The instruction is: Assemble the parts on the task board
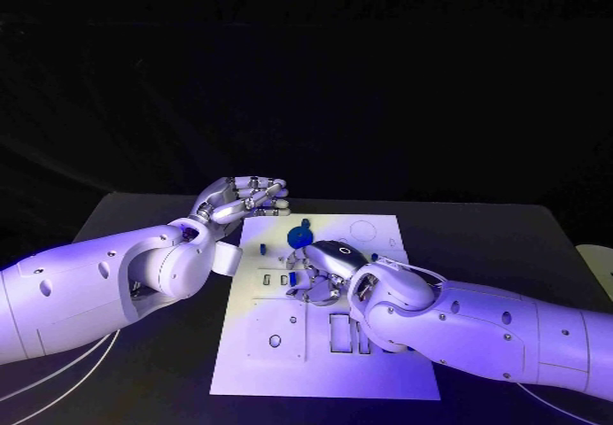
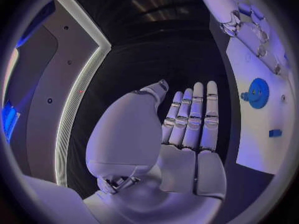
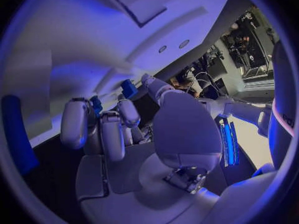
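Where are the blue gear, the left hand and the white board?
blue gear [image 2: 258, 92]: left wrist view, centre of the toothed disc.
left hand [image 1: 243, 200]: head view, middle of the hand, at the board's far left corner.
white board [image 1: 320, 372]: head view, bare near part.

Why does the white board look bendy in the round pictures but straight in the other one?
Head view: the task board has straight edges under purple-blue light. Left wrist view: the fisheye lens curves its edge beside the left hand.
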### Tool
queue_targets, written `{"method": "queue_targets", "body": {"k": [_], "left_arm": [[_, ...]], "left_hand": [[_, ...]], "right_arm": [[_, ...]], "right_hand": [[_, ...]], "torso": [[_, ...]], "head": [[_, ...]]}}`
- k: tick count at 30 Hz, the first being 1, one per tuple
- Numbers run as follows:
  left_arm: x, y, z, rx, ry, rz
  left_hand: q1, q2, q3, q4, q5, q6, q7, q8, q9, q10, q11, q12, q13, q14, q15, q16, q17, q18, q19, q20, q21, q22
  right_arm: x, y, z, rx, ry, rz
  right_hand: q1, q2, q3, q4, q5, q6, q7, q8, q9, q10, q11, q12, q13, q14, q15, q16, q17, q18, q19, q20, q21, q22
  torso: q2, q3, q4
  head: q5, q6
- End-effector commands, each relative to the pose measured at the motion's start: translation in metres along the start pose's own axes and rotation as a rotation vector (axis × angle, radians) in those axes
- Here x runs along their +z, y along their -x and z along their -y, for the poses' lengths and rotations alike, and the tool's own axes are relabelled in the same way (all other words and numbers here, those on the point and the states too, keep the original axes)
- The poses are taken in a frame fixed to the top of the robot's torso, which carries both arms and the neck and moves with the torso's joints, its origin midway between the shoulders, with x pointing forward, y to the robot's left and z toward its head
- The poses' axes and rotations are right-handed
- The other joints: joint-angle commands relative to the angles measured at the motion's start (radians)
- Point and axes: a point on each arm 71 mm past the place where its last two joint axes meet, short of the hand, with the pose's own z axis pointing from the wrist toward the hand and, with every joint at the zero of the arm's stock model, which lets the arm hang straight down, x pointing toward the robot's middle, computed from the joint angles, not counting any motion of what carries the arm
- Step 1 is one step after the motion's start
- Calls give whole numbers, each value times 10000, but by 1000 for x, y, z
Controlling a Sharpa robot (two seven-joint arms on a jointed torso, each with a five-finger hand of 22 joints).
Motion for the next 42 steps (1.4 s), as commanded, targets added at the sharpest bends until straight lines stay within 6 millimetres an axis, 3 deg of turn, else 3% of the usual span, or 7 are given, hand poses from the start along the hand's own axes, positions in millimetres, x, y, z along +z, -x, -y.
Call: {"method": "queue_targets", "body": {"k": [1, 10, 14, 15, 18, 26, 42], "left_arm": [[0, 2, 0, 249, -15, -71], [4, 26, -10, 2658, 997, 229], [4, 30, -17, 3769, 1964, 42], [3, 31, -20, 4100, 2386, -190], [0, 28, -28, 5435, 3781, -1149], [3, 19, -40, 8973, 6313, -2809], [33, -14, -41, 10740, 7597, -2912]], "left_hand": [[-7, -28, 52, -2, -57, -42, 265, -39, 18, -24, 30, -52, 8, -36, 43, -29, 23, 137, 5, 36, -28, -9], [-1513, -233, -1385, 678, -70, 1083, -636, 646, 487, 2370, -1022, 1053, 694, 3518, -1224, 3968, 2663, 130, 2986, -1275, 2250, 1043], [-1174, -103, -1541, 639, -51, 1297, -923, 946, 841, 3135, -1395, 2373, 1854, 4426, -1572, 9141, 7791, 101, 3480, -1705, 3958, 2080], [-1142, -165, -1546, 627, 73, 1438, -1130, 1226, 1074, 3294, -1586, 3464, 2735, 5069, -1769, 10992, 9860, -61, 3959, -1887, 5592, 3768], [-1944, 71, -1654, 678, -73, 1192, -1120, 1763, 1655, 2545, -1697, 5908, 4951, 5229, -1771, 11825, 10873, -323, 3828, -1911, 7795, 6246], [-2786, 384, -1973, 747, -71, 795, -1349, 3043, 2883, 2563, -1755, 9602, 8611, 5424, -1871, 12378, 11578, -546, 3750, -1926, 9757, 8597], [-3849, 795, -3070, 760, -88, 529, -1539, 4096, 4171, 2620, -1906, 10218, 9183, 5459, -1993, 12496, 11719, -606, 3694, -2017, 10243, 9197]], "right_arm": [[-7, 9, -3, 421, 488, 783], [-30, 44, 20, 3252, 416, 306], [-43, 62, 43, 4852, -253, 77], [-47, 68, 50, 5188, -435, 124], [-59, 84, 68, 5831, -929, 445], [-79, 110, 104, 6062, -1813, 1205], [-91, 120, 124, 5604, -2365, 1480]], "right_hand": [[152, 55, -101, 10, 200, 4, -8, 34, -17, 37, -6, 76, 51, 626, 70, -29, 952, 77, -21, 25, -34, 159], [490, 408, -129, 132, 547, 787, -229, 850, 169, 116, -204, 174, 59, 558, -95, -168, 676, 176, -222, -105, -481, -137], [534, 475, -114, 145, 704, 717, -227, 945, 192, 99, -210, 165, 36, 581, -109, -139, 754, 152, -166, -126, -407, -67], [521, 475, -126, 157, 724, 714, -228, 965, 198, 104, -209, 171, 41, 583, -109, -138, 758, 149, -158, -127, -398, -59], [537, 503, -126, 166, 804, 710, -238, 1032, 217, 126, -219, 198, 60, 592, -114, -128, 785, 136, -121, -134, -348, -14], [576, 501, -123, 148, 906, 662, -239, 1084, 228, 112, -223, 186, 37, 594, -121, -128, 787, 125, -90, -141, -310, 21], [575, 457, -151, 158, 1087, 529, -221, 1138, 228, 70, -210, 148, -16, 573, -115, -171, 697, 138, -117, -144, -383, -21]], "torso": [[-36, 2, -18], [-299, 35, -109], [-422, 32, -129], [-456, 34, -130], [-552, 59, -143], [-740, 96, -134], [-734, 138, -122]], "head": [[-4, -30], [115, -59], [171, -123], [207, -143], [297, -231], [399, -442], [468, -590]]}}
